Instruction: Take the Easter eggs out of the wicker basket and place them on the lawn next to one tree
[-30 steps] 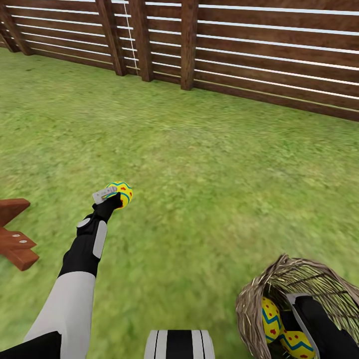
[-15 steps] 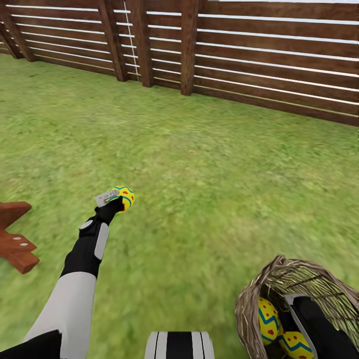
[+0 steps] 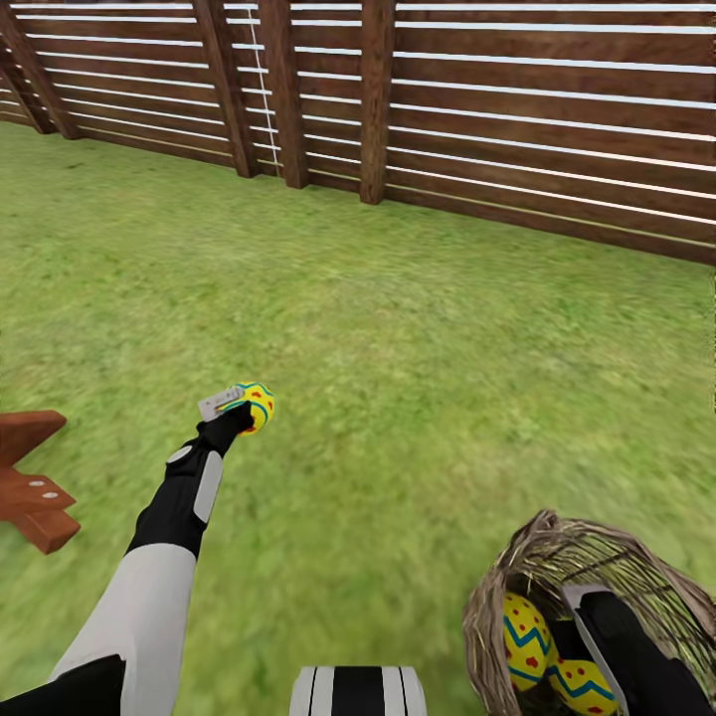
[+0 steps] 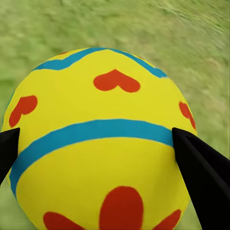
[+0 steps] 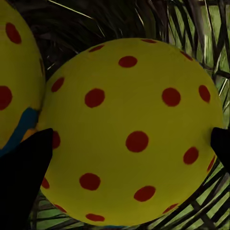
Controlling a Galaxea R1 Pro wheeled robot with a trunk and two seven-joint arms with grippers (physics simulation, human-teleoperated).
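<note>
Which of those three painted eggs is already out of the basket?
The yellow egg with blue bands and red hearts, gripped by the left end effector above the green lawn. The other two eggs sit inside the brown wicker basket.

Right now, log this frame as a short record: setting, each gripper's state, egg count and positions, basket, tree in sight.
setting: lawn bounded by a slatted wooden fence
left gripper: shut on one Easter egg, held out above the grass
right gripper: inside the wicker basket, fingers either side of a dotted egg; contact cannot be told
eggs in basket: two, the dotted one and a zigzag egg
eggs on the lawn: none placed
tree: none seen
other: brown wooden piece beside the left arm
</note>
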